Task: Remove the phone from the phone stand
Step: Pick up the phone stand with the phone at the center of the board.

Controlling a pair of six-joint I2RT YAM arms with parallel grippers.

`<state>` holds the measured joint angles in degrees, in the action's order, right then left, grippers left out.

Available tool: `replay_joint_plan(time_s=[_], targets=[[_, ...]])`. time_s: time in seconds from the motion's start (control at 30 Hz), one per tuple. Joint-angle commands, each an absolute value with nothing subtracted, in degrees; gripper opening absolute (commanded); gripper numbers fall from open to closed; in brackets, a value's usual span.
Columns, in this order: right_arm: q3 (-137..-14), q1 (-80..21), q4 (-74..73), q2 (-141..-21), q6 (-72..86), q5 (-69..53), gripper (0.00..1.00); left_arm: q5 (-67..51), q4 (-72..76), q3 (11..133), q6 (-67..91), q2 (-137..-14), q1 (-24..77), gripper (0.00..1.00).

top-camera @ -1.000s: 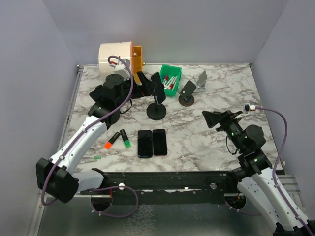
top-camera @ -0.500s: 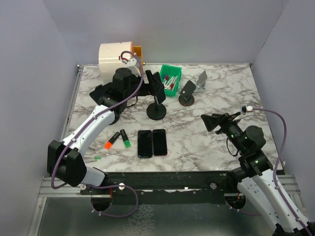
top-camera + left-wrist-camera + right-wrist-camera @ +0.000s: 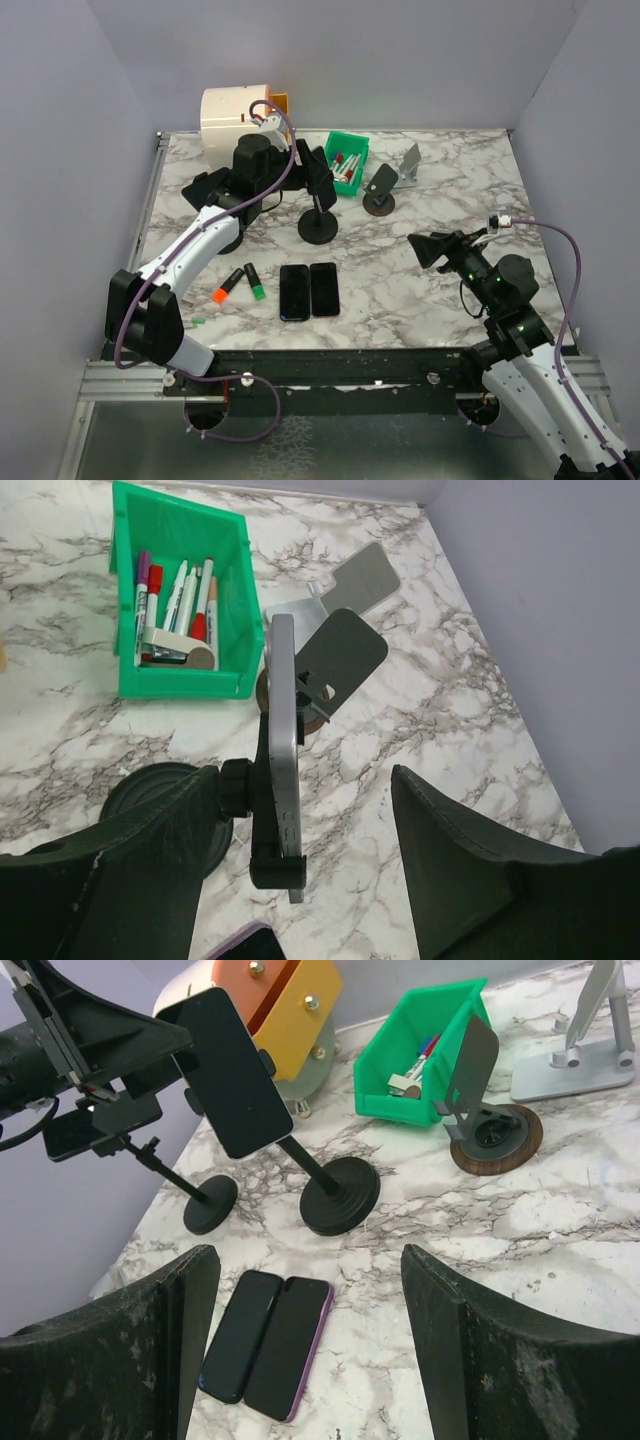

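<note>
A dark phone [image 3: 235, 1070] sits clamped on a black phone stand [image 3: 340, 1195] with a round base [image 3: 318, 227]. In the left wrist view I see the phone [image 3: 283, 730] edge-on, with the stand's clamp [image 3: 268, 820] behind it. My left gripper [image 3: 300, 865] is open and straddles the phone. One finger is beside the clamp's knob, and the other stands clear of the screen side. From above, the left gripper [image 3: 308, 165] is at the phone [image 3: 322, 176]. My right gripper [image 3: 430, 245] hangs open over the right of the table, holding nothing.
Two phones [image 3: 308, 290] lie flat side by side near the front. A green bin of markers [image 3: 347, 162], a round-based stand [image 3: 380, 187] and a silver stand [image 3: 410, 162] are behind. A slim second stand [image 3: 210, 1203] is left. Two markers [image 3: 240, 284] lie front left.
The left arm has reached further in towards the phone on the stand, and its jaws have narrowed around it. The right arm has barely moved.
</note>
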<state>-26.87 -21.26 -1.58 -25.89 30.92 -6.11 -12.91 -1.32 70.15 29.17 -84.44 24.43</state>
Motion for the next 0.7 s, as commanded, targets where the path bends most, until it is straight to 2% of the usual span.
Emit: replay_joint_plan(time_s=[0.0, 0.3, 0.67], targets=[[-26.2, -21.1, -2.9, -26.1, 29.8, -6.2, 0.78, -16.7, 3.2, 71.1, 30.1, -85.9, 23.9, 0.67], [-26.3, -21.0, -2.9, -26.6, 29.7, -6.0, 0.77, -19.2, 6.2, 69.8, 32.1, -86.8, 22.6, 0.52], [-26.2, -21.0, -2.9, -27.0, 29.6, -5.6, 0.77, -20.4, 7.2, 69.6, 33.3, -88.1, 21.9, 0.41]])
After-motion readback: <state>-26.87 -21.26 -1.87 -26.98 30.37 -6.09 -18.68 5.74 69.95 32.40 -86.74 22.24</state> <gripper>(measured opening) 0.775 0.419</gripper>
